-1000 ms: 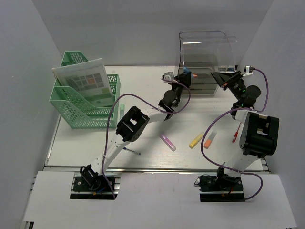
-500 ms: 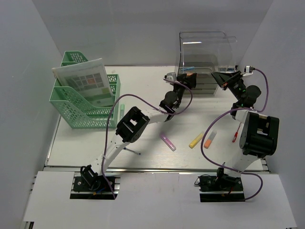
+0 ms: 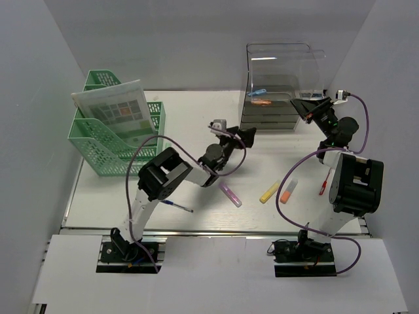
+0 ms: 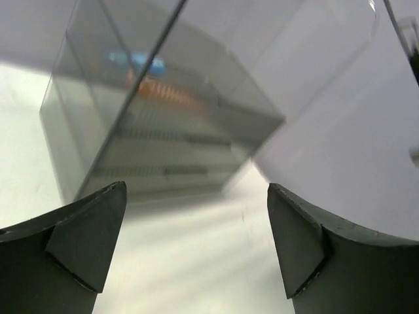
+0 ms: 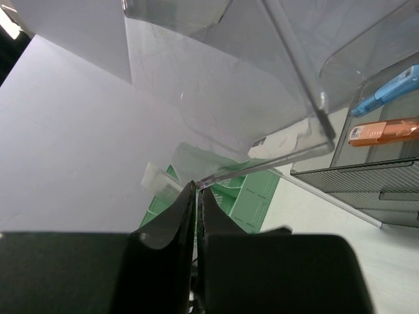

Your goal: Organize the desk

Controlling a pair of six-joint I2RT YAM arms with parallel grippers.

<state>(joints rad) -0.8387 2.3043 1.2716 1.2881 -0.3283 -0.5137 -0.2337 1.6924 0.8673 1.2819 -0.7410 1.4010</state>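
Observation:
The white desk [image 3: 196,118] carries a clear drawer organiser [image 3: 278,108] at the back right, its lid [image 3: 281,65] tipped up. A blue marker [image 3: 258,93] and an orange marker [image 3: 262,102] lie in its top tray. My left gripper [image 3: 245,135] hangs open and empty in front of the organiser [image 4: 163,131], a little to its left; the left wrist view shows bare desk between the fingers [image 4: 85,242]. My right gripper [image 3: 306,104] is shut on the lid's edge [image 5: 262,167] at the organiser's right side, fingertips pinched together [image 5: 197,186].
A purple marker [image 3: 230,194], yellow marker [image 3: 269,191], orange marker [image 3: 288,191] and red pen [image 3: 323,186] lie loose on the near desk. A dark pen [image 3: 177,207] lies by the left arm. Green file trays [image 3: 118,140] holding a booklet [image 3: 118,114] stand at the left.
My left gripper opened, left the orange marker in the organiser's top tray and drew back toward the near left. The right gripper has stayed on the lid.

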